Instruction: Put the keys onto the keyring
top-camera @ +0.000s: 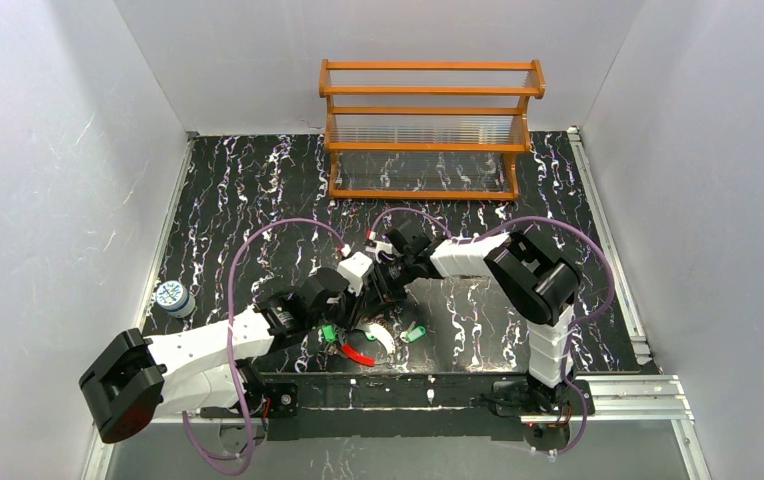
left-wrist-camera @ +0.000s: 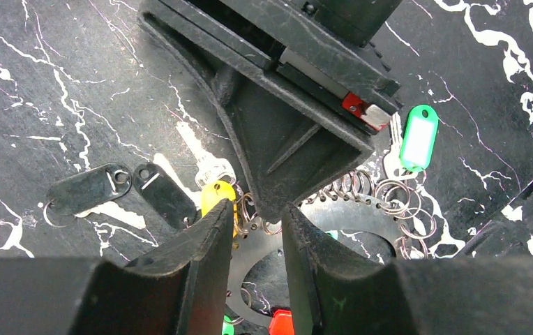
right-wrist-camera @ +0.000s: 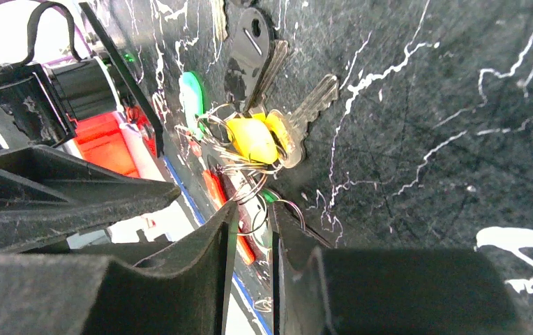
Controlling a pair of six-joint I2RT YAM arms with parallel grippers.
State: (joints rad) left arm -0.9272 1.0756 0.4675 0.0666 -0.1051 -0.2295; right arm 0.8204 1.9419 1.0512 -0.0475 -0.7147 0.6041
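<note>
Black, white-veined table (top-camera: 258, 190) carried everything. One wooden rack (top-camera: 428, 125) stood at its far edge, well apart from the work. Two arms reached in from the near edge and met near the table's middle. The left gripper (left-wrist-camera: 257, 218) and the right gripper (right-wrist-camera: 253, 211) were tip to tip over one small heap. One round white-and-blue container (top-camera: 171, 297) sat alone by the left edge.

Each gripper's two fingers stood narrowly apart. Thin wire loops crossed the right gripper's gap, but I could not tell whether they were pinched. Nor could I tell whether the left fingers held anything.

One keyring (top-camera: 360, 352), a red-and-white loop, lay on the table just to the near side of the gripper tips.

At least four coloured keys showed. One yellow key (right-wrist-camera: 253, 139), with a silver blade, lay just beyond the right fingertips and just beside a left finger. One green key (top-camera: 414, 333) lay right of the keyring. A second green key (top-camera: 328, 333) lay to its left.

One black tag (left-wrist-camera: 89, 188) and a second black tag (left-wrist-camera: 166, 195) lay side by side near the yellow key.

Small wire rings (left-wrist-camera: 389, 195) ran in a linked chain, too tangled to count.
</note>
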